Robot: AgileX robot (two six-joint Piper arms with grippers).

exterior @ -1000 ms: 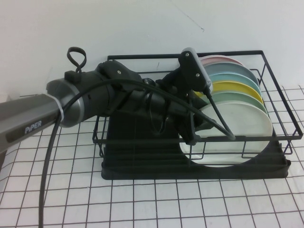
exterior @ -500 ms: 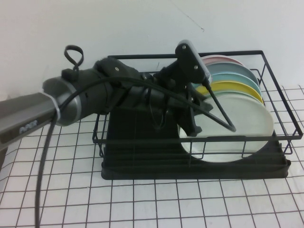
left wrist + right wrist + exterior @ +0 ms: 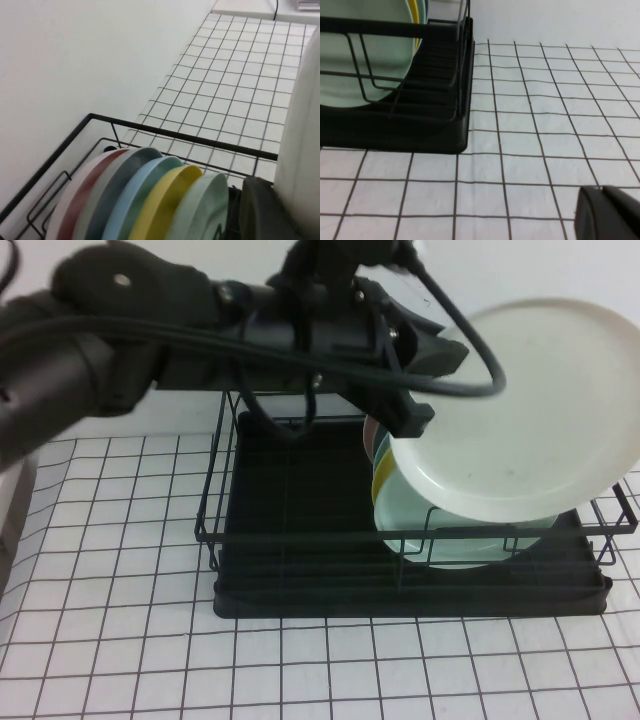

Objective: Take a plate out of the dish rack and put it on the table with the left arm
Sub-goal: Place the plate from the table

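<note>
My left gripper [image 3: 418, 390] is shut on the rim of the white plate [image 3: 520, 410] and holds it up in the air, above the right end of the dish rack [image 3: 300, 585]. The plate is clear of the rack and tilted, its face toward the camera. In the left wrist view the plate [image 3: 305, 125] fills the right edge, beside one dark finger [image 3: 257, 210] of the left gripper [image 3: 277, 200]. My right gripper [image 3: 607, 212] is shut and empty, low over the table [image 3: 530, 125] beside the rack's corner [image 3: 455, 135]; it is outside the high view.
Several plates stay upright in the rack: mint-green [image 3: 200, 210], yellow [image 3: 165, 200], blue [image 3: 135, 195], grey and pink. The mint-green plate [image 3: 440, 535] is frontmost. The gridded table [image 3: 120, 640] lies in front of and left of the rack. A white wall stands behind.
The left arm has risen and lifted the white plate up out of the rack; the plate now hangs above the rack's right end. The mint-green plate is now uncovered.
</note>
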